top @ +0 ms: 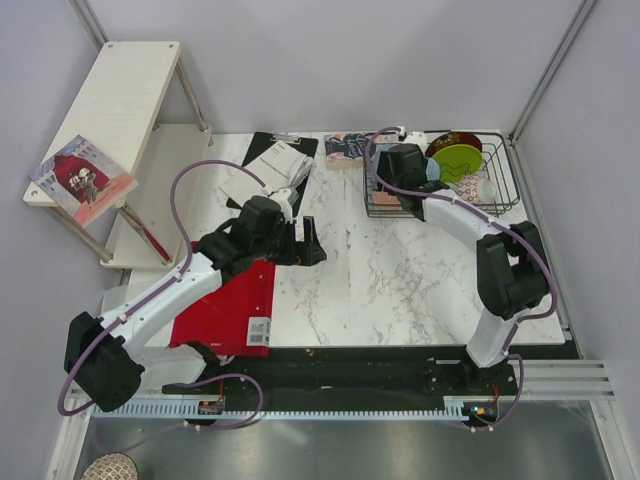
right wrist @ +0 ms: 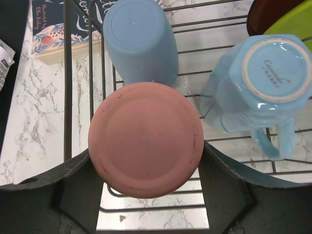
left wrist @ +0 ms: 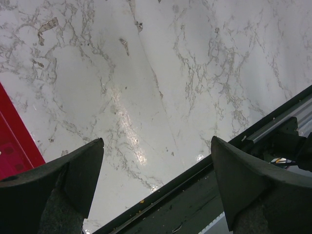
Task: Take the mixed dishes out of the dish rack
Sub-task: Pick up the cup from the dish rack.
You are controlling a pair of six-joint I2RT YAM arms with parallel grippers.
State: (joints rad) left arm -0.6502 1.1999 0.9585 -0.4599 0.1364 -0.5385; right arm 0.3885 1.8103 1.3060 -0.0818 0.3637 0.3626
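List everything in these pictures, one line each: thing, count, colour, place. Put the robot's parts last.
dish rack: one, black wire, far right
pink cup: one, pink, base up in rack
grey-blue cup: one, grey-blue, base up beside it
handled mug: one, light blue, base up in rack
plates: two, lime-green plate and dark red plate, in rack
red board: one, red, near left
clipboard: one, black, far middle
book: one, patterned, left of rack
shelf unit: one, pale wood, far left
left pincer: one, black, open over marble table
right pincer: one, black, astride pink cup
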